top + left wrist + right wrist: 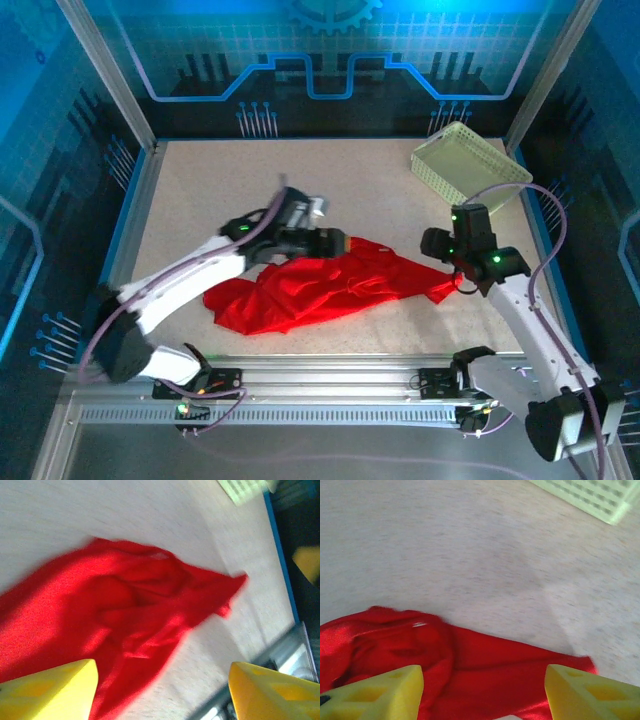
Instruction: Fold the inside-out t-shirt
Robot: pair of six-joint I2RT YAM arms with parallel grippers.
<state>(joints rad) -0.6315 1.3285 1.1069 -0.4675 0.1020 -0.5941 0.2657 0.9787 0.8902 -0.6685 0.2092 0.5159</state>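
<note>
The inside-out t-shirt (310,285) lies crumpled and loose on the table, a bright red heap with a pointed end stretching right. My left gripper (335,243) hovers over its upper edge. In the left wrist view the yellow fingers (50,690) stand wide apart, the left gripper (162,695) is open and holds nothing, and the t-shirt (125,610) lies beneath. My right gripper (437,247) hangs high near the shirt's right tip. The right gripper (482,695) is open too, over the t-shirt (485,675). A small white tag (419,625) shows on the cloth.
A pale yellow-green lattice basket (468,163) stands at the back right corner of the table; it also appears as a basket (592,497) at the top right of the right wrist view. Bare speckled tabletop (260,180) stretches behind the shirt. Blue-edged walls enclose the table.
</note>
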